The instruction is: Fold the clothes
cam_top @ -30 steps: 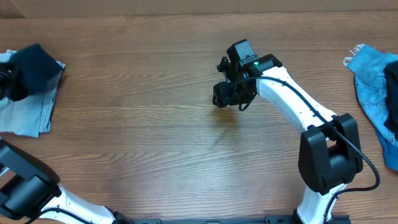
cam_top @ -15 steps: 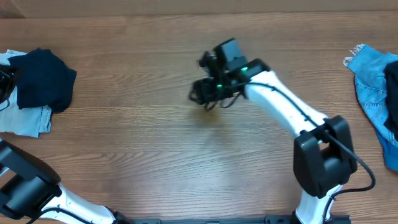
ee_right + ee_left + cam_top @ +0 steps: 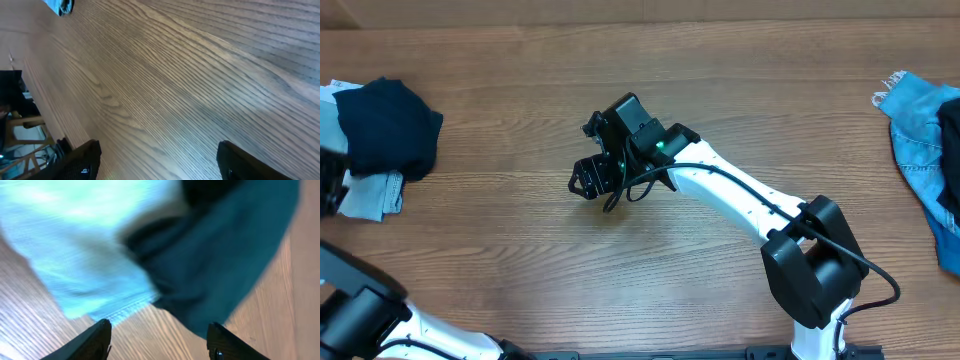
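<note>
navy garment: bunched in a rounded bundle at the left edge of the table, on top of the pale piece and hanging over it toward the middle.
pale piece: flat under the navy, with one hemmed corner showing on the near side.
denim: crumpled at the right edge, well apart from both grippers.
left gripper: fingers apart with nothing between them, just beside the near edge of the bundle. the wrist view is blurred, so we cannot tell whether a tip brushes the cloth.
right gripper: fingers apart and empty over bare wood near the middle of the table.
step in hand: we judge it to be leaving the navy bundle on the pile at the left edge.
how to do it well: we would draw the left gripper straight up and away with its fingers kept wide, so no tip catches the thin fabric and drags the bundle off the pale piece.
check: we would look from overhead that the bundle sits square on the pile and tuck in the overhanging side if it slumps.
risk: soft cloth may spring open once free.
next, as we judge: the denim, closest to the right arm's base.
</note>
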`<state>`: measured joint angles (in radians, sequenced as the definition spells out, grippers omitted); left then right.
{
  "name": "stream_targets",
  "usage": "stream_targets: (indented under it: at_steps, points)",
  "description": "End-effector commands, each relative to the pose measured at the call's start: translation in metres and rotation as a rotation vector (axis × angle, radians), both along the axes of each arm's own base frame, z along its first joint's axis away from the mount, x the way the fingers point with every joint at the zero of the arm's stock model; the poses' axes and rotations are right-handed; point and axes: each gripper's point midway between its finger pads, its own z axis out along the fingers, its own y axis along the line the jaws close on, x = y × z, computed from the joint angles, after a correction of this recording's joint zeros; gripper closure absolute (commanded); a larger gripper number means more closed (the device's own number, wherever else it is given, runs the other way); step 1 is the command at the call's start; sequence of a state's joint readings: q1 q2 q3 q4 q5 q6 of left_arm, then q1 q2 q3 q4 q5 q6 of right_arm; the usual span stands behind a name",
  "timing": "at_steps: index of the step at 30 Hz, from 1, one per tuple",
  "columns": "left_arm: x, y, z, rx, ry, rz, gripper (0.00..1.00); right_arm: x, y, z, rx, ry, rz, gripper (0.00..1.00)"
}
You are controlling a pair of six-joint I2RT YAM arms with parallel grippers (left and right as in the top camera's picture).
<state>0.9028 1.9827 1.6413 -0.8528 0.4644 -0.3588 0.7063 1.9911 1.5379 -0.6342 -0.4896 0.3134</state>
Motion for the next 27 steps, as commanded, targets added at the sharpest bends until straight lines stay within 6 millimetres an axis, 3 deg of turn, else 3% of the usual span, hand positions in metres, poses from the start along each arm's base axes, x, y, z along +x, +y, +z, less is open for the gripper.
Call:
stream_targets:
  at_steps: [1, 7, 10, 16, 18, 21, 24, 27]
  points:
    - [-0.005, -0.014, -0.026, -0.058, -0.071, -0.070, 0.33, 0.004, -0.001, -0.002, -0.004, -0.018, 0.015, 0.22]
    - [0.026, -0.032, -0.043, -0.018, -0.260, -0.167, 0.32, 0.001, -0.004, -0.004, -0.016, -0.010, 0.023, 0.23]
    - [0.034, -0.035, -0.047, 0.020, -0.261, -0.183, 0.31, 0.000, -0.005, -0.005, -0.022, -0.017, 0.038, 0.23]
    - [0.058, -0.033, -0.036, 0.072, -0.318, -0.176, 0.32, -0.001, -0.006, -0.006, -0.026, -0.012, 0.038, 0.23]
    - [0.060, -0.031, -0.037, 0.096, -0.306, -0.171, 0.39, -0.002, -0.006, -0.007, -0.029, -0.009, 0.039, 0.23]
    - [0.064, -0.028, -0.032, 0.113, -0.329, -0.174, 0.72, -0.006, -0.009, -0.009, -0.044, -0.006, 0.057, 0.23]
    - [0.070, -0.021, -0.014, 0.129, -0.381, -0.187, 0.94, -0.009, -0.012, -0.011, -0.058, 0.001, 0.070, 0.24]
    - [0.078, -0.015, 0.007, 0.144, -0.408, -0.195, 0.96, -0.009, -0.012, -0.011, -0.059, -0.001, 0.073, 0.25]
